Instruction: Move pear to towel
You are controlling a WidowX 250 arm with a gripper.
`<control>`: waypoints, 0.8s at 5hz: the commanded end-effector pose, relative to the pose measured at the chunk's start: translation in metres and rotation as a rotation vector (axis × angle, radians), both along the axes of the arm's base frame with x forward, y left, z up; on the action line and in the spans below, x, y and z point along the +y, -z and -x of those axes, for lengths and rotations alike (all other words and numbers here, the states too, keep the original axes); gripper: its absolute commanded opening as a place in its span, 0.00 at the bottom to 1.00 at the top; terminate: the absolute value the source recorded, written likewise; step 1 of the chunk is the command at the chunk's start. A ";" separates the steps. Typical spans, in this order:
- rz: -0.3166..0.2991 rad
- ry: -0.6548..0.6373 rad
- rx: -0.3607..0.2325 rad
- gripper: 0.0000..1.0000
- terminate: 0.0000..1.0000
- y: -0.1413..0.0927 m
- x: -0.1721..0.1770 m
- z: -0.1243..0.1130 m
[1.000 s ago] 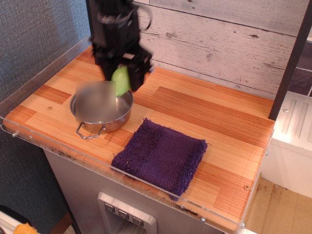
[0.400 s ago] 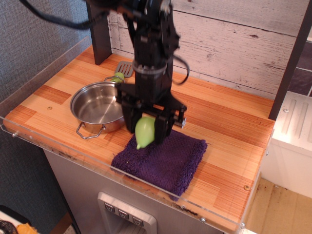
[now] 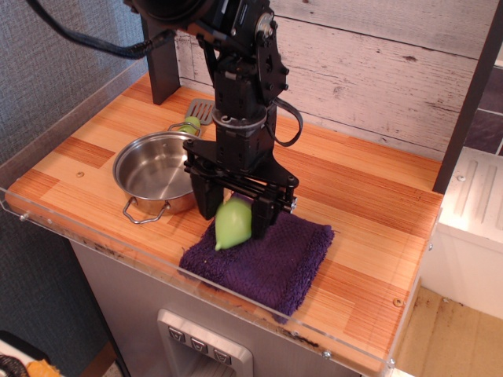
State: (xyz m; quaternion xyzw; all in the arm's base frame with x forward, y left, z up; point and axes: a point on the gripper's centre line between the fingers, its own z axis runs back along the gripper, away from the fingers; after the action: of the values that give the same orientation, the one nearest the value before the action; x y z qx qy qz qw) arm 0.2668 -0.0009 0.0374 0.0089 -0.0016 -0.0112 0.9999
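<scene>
The light-green pear (image 3: pixel 233 223) is between the two fingers of my black gripper (image 3: pixel 235 214), tilted with its tip pointing down and to the left. It is sharp. It rests on the back left part of the dark purple towel (image 3: pixel 271 258), which lies flat near the front edge of the wooden counter. The jaws stand on either side of the pear's upper body. I cannot tell whether they still press on it.
A steel pot (image 3: pixel 157 169) with loop handles stands left of the towel, close to the gripper. A green-handled spatula (image 3: pixel 194 119) lies behind the pot. A clear acrylic rim (image 3: pixel 86 236) runs along the counter's front and left edges. A plank wall is behind.
The gripper carried the pear from above the pot to the right and forward over the towel, then lowered a little. The pear has tilted and dropped slightly between the fingers.
</scene>
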 end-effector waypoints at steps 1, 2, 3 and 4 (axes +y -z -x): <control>-0.024 0.033 -0.107 1.00 0.00 -0.046 0.009 -0.011; -0.020 -0.020 -0.139 1.00 0.00 -0.070 0.027 -0.024; 0.003 -0.047 -0.118 1.00 0.00 -0.070 0.038 -0.025; 0.097 0.013 -0.076 1.00 0.00 -0.066 0.047 -0.026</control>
State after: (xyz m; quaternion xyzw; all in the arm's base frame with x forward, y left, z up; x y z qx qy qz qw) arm 0.2910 0.0436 0.0894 -0.0411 -0.0200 -0.0137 0.9989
